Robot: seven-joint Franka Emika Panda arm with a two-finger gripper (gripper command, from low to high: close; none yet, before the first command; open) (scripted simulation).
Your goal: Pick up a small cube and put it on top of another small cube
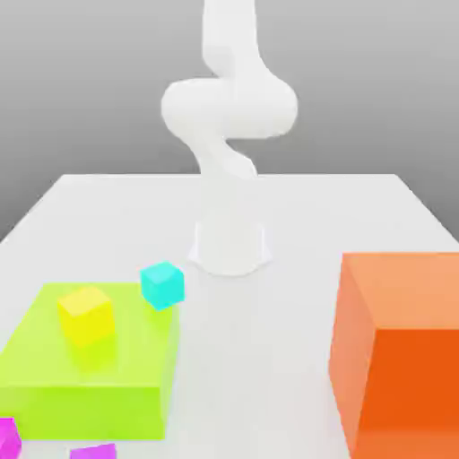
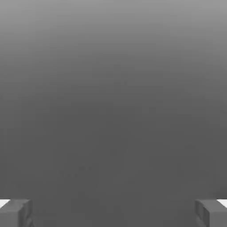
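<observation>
The small violet-purple cube [image 1: 94, 451] lies on the white table at the front edge of the exterior view, just in front of the lime block, and is cut off by the picture's edge. In the hand view my gripper [image 2: 113, 213] is open. Its two grey fingertips [image 2: 15, 213] stand wide apart with nothing between them, against a plain grey background. The white arm [image 1: 229, 108] rises from its base [image 1: 230, 246] in the middle of the table and curls upward, far from the cubes.
A flat lime block [image 1: 85, 372] at the exterior view's left carries a yellow cube [image 1: 86, 315]. A cyan cube [image 1: 162, 284] sits at its far corner. A pink-magenta cube [image 1: 7, 437] is at the front left. A tall orange block [image 1: 399, 354] stands on the right.
</observation>
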